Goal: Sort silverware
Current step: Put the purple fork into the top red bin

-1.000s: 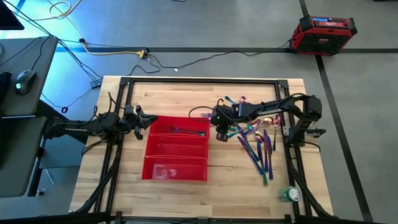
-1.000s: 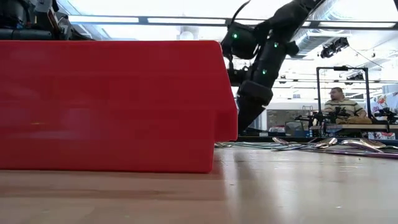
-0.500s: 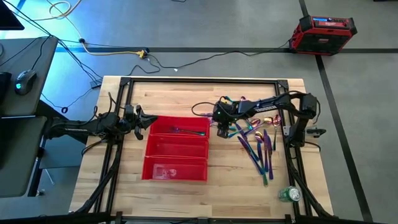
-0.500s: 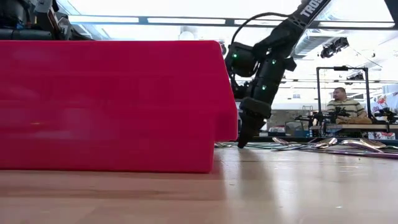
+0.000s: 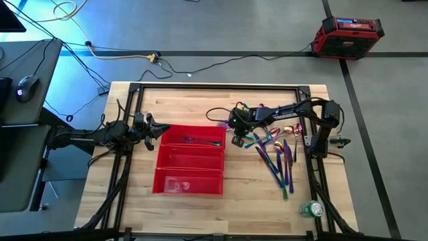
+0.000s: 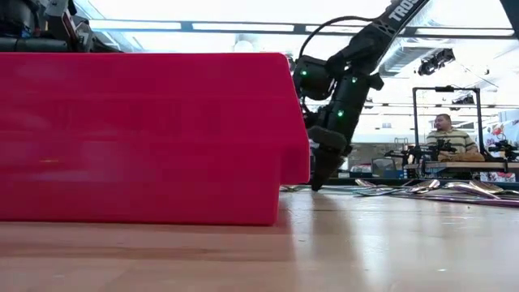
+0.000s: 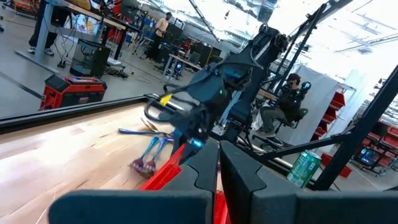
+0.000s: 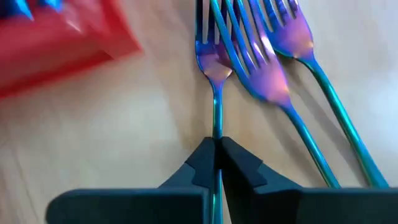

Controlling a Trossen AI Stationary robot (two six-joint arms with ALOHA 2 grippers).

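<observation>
**Right claw pinched on a fork handle beside the tray**

The right gripper (image 8: 216,149) is seen lowered to the table just beside the red tray (image 5: 189,181), at the near edge of the silverware (image 5: 277,150). Its fingers are pressed together on the thin handle of one fork (image 8: 214,65), which runs straight out ahead of the fingertips. Two further forks (image 8: 267,68) are laid just beside the pinched one, their tines overlapping it. A corner of the tray is noted close to the claw on the opposite side from these forks.

Beyond the claw, the remaining pieces are spread over the wooden table (image 5: 200,100) in a loose fan, purple, blue and green. A few pieces (image 5: 204,141) are already lying in the tray compartment nearest the claw. A green can (image 5: 311,209) is standing near the table corner, well apart from the claw.

The left gripper (image 7: 216,171) is held with fingers pressed together and empty, at the far side of the tray from the right claw.

Farther off, a red case (image 5: 349,33) and cables are seen on the floor, and a seated person (image 6: 444,134) is visible at a bench behind the table.
</observation>
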